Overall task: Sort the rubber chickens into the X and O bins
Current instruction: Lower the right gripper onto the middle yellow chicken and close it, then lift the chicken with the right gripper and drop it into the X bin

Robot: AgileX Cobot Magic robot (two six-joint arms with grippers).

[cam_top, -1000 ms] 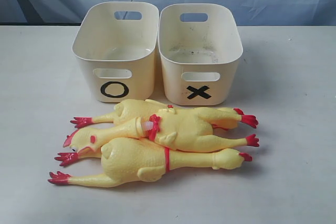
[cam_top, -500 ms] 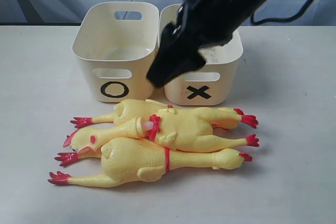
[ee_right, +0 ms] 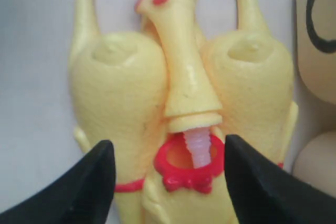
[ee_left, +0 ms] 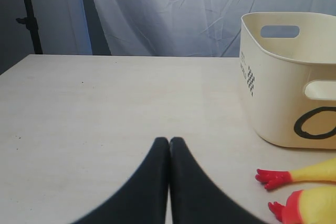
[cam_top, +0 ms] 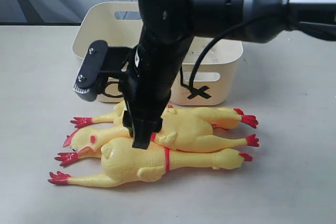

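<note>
Several yellow rubber chickens [cam_top: 157,163] lie packed side by side in front of the bins, their red feet pointing both ways. My right gripper [cam_top: 140,139] has come down over the middle of the pile. In the right wrist view the right gripper [ee_right: 168,145] is open. Its jaws are above the short head-and-neck piece [ee_right: 181,66], whose white tube [ee_right: 199,148] sits in a red neck band [ee_right: 181,179]. My left gripper [ee_left: 169,142] is shut and empty above bare table, left of the O bin [ee_left: 283,77]. The X bin [cam_top: 223,72] stands beside the O bin [cam_top: 89,40].
The black right arm [cam_top: 220,3] crosses over both bins and hides most of their insides and the O mark. A red chicken foot [ee_left: 273,178] lies near the left gripper. A pale curtain [ee_left: 184,9] hangs behind the table [cam_top: 294,171].
The right arm came in from the upper right, passed over the bins and is coming down toward the chicken pile. The chickens and bins have not moved.
</note>
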